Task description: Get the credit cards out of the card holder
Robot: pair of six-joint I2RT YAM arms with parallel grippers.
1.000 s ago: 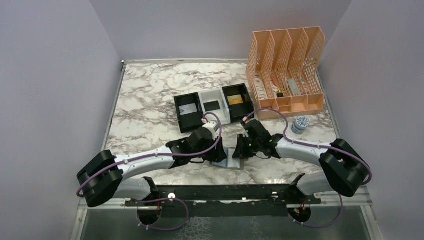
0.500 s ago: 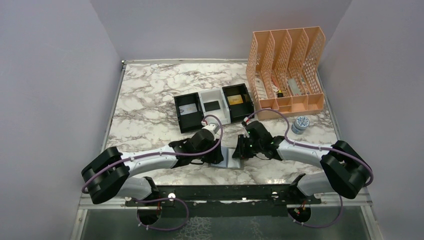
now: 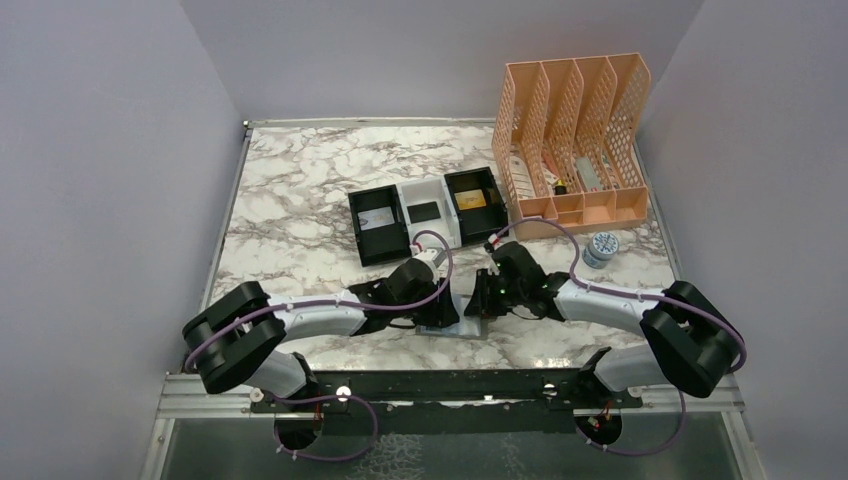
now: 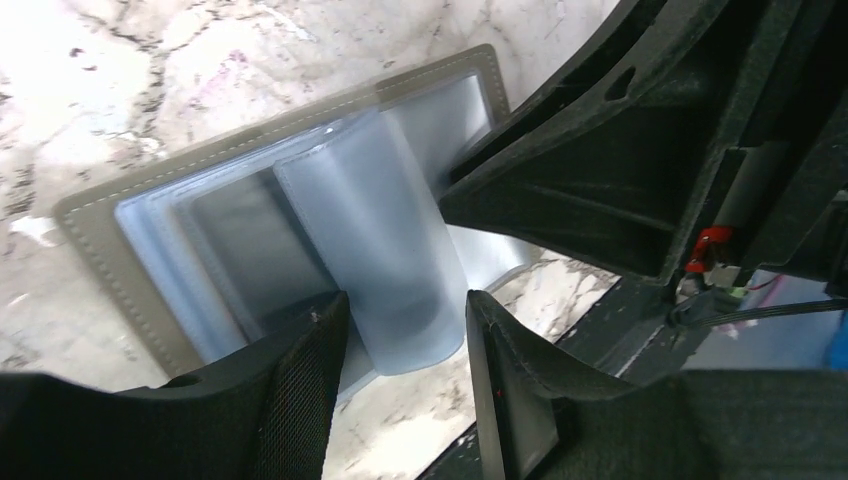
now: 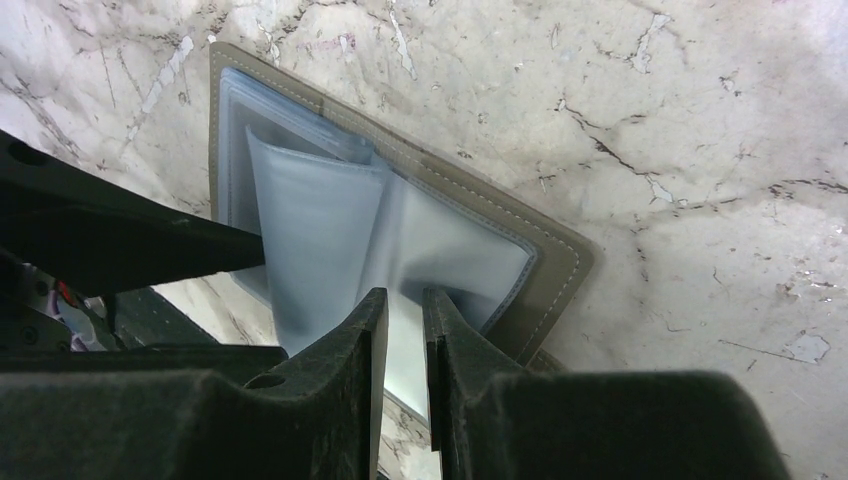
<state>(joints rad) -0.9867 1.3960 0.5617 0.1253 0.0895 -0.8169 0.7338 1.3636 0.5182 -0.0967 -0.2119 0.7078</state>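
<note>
The card holder [image 3: 463,322] is lying open at the desk's [image 3: 300,200] 6 o'clock edge. The right claw [image 5: 405,295] is pinching one of its inside pages. The left claw [image 4: 405,300] is sitting around a curled page; I cannot tell if it is squeezing. One side needs holding flat while the other is peeling slowly.

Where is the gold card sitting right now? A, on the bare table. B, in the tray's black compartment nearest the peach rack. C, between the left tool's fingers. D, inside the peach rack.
B: the gold card lies in the black end compartment of the tray, right beside the peach rack.
</note>
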